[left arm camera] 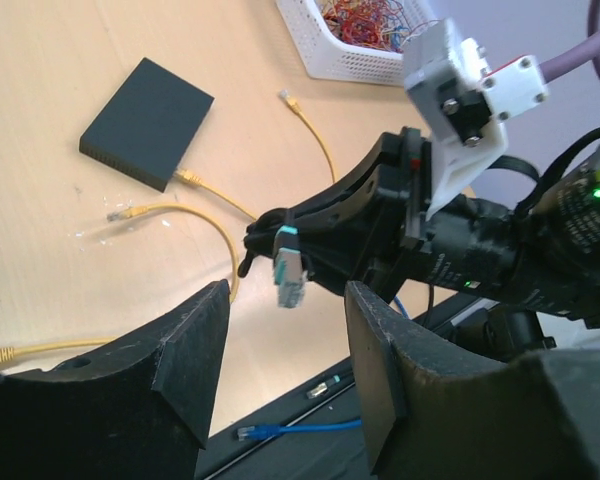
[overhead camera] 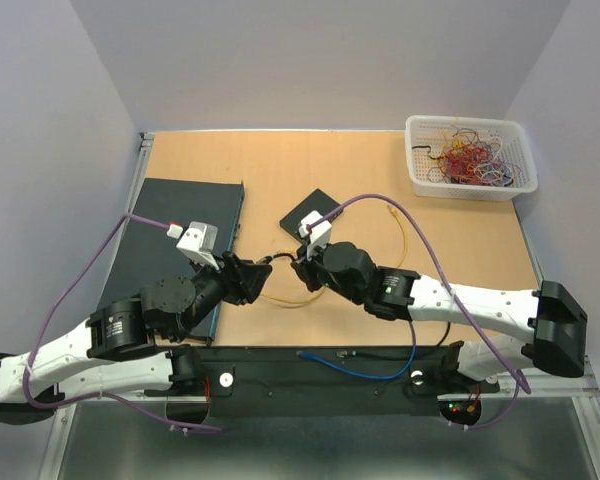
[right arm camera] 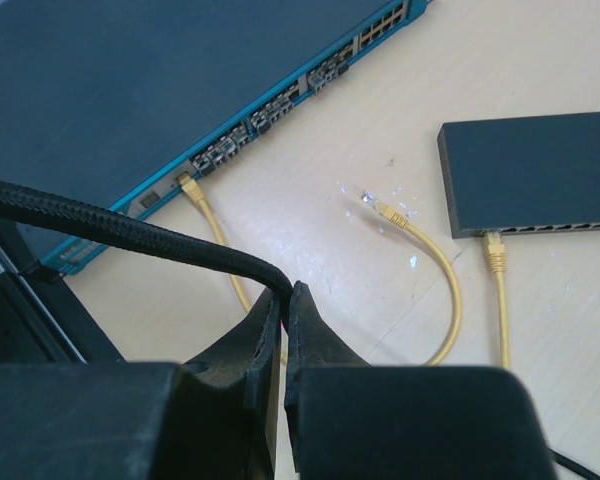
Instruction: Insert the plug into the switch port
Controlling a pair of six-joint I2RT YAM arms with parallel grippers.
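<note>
left gripper (overhead camera: 263, 275) half-open, empty | right gripper (right arm camera: 285, 300) pinches black cable (right arm camera: 130, 235) | plug (left arm camera: 290, 275) in left wrist and top external views

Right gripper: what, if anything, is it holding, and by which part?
The right gripper is shut on the black cable, pinching the cord several cm behind its plug, which hangs free.

Plug (left arm camera: 289, 277) is a clear-ish RJ45 with a teal band, on the end of a black braided cable (right arm camera: 110, 228), up in the air off the desk (overhead camera: 380, 170). Switch (overhead camera: 175, 220) is a flat dark box with a teal port-lined front, lying at the desk's left side.
</note>
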